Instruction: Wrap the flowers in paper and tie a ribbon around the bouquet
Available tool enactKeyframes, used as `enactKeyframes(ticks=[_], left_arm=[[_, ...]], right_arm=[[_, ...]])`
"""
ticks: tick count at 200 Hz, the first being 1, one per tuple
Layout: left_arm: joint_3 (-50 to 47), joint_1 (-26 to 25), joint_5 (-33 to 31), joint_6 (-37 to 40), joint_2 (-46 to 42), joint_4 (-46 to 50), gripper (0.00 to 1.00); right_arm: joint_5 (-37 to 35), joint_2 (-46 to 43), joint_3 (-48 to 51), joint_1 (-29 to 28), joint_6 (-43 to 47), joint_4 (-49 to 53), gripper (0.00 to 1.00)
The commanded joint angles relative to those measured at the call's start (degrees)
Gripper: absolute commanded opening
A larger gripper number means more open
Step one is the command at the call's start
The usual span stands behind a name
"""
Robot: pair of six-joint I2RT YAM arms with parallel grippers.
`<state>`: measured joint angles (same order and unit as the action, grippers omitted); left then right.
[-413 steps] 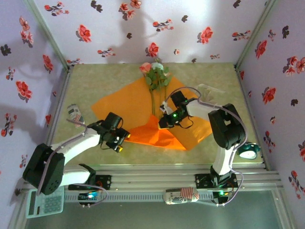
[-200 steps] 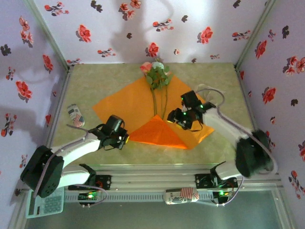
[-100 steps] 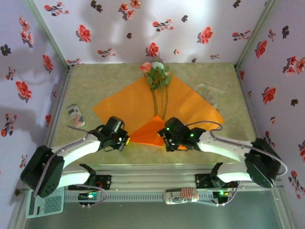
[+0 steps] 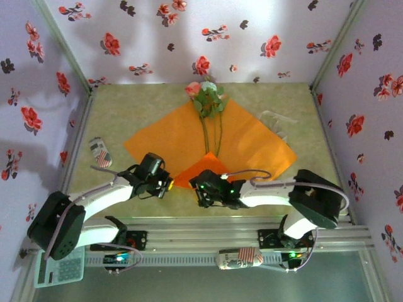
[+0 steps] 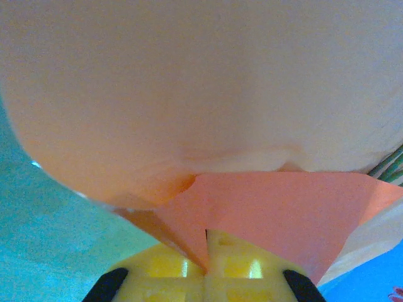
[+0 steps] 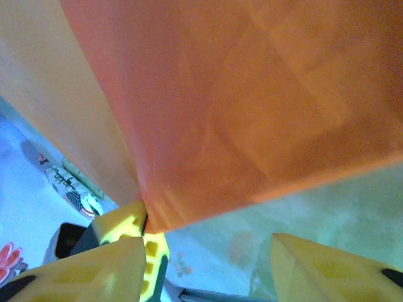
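Striped packet (image 4: 98, 153) is noted at the left of the table (image 4: 126, 100). Left gripper (image 4: 166, 184): fingers (image 5: 170, 267) are pressed together, clamped on the paper (image 4: 170, 138) at its folded-up near corner. Right gripper (image 4: 198, 189) is held just right of it at the same fold, fingers (image 6: 94, 267) apart. Flowers (image 4: 206, 97) are laid along the sheet's middle, blooms at the far corner. Ribbon (image 4: 277, 119) is seen beside the far-right edge.
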<state>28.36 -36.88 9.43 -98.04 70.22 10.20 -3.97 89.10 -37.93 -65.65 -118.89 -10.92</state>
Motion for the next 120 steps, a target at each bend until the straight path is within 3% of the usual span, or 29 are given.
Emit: enactKeyframes(ticks=[1,21,63,82,103,120], left_arm=[[1.1,-0.5,1.0,0.5,0.1,0.2,0.00],[1.0,-0.5,1.3,0.5,-0.2,0.7,0.00],[0.9,-0.5,1.7,0.6,-1.1,2.1,0.00],[0.9,-0.5,1.6,0.8,-1.7,3.5,0.00],[1.1,-0.4,0.8,1.3,-1.9,5.7,0.00],[1.0,-0.3,0.7,1.1,-1.8,5.5,0.00]], right_arm=[[-5.4,4.1,-1.1,-0.6,-13.5,-6.9,0.49],[-8.3,5.8,-2.2,-1.0,-13.1,-7.4,0.42],[-14.0,6.8,-1.5,-1.5,-13.6,-8.5,0.14],[-14.8,5.8,-1.4,-1.6,-13.5,-6.4,0.07],[-14.8,3.6,-1.2,-1.8,-13.1,-2.7,0.06],[-16.9,1.9,-0.2,-1.8,-12.4,0.0,0.25]])
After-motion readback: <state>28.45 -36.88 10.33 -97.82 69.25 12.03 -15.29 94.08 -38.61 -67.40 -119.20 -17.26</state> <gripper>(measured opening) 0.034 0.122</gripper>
